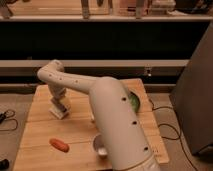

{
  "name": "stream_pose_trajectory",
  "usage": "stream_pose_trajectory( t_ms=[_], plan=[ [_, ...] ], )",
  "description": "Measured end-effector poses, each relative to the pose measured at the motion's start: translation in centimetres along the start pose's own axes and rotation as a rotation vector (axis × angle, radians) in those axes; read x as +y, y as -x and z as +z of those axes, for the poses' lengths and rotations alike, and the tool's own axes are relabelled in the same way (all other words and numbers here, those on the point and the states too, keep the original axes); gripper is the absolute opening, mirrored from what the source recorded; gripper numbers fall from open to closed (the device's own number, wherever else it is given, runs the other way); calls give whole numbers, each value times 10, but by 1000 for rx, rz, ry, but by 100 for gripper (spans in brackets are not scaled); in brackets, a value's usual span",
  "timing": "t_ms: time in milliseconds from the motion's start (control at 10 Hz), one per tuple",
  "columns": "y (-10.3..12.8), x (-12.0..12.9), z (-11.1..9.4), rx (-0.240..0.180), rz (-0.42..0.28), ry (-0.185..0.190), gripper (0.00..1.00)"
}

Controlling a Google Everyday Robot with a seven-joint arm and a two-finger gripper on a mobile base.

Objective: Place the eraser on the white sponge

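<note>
— Claw first: where is it?
— Claw point(60, 104) hangs low over the left half of the wooden table point(45, 131), at the end of the white arm point(116, 117) that reaches across from the near right. It points down at the white sponge point(58, 112).
— How wide open is it? Anything in it?
— Can't tell either one. From this angle it sits right over the sponge, and it doesn't show whether it touches the sponge or holds something.
— What does the sponge look like?
— Small, flat white block, rectangular, soft at the edges, lying a little askew to the table's sides. It is on the left part of the table, about midway from front to back, directly under the claw.
— Count things for me, nearest first.
— One stubby orange-red thing point(59, 145) lying near the front left edge. One round white cup point(100, 145) near the front, tight against the thick part of the arm, which hides some of it. One sponge, farther back. One round green thing point(134, 100) toward the back right, mostly hidden behind the arm. One arm, one claw.
— And beyond the table?
— One dark cable point(165, 122) on the floor to the right, then one long pale ledge point(100, 64) running across in front of a dark wall.
</note>
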Motion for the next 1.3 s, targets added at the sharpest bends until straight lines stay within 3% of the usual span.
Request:
stream_pose_trajectory(
  t_ms=[300, 600, 1000, 1300],
  plan=[
    [1, 1, -1, 8, -11, -6, 69],
    [3, 2, -1, 15, -29, -13, 79],
    [5, 2, -2, 22, -55, -20, 75],
    [8, 2, -2, 24, -78, -31, 54]
  ],
)
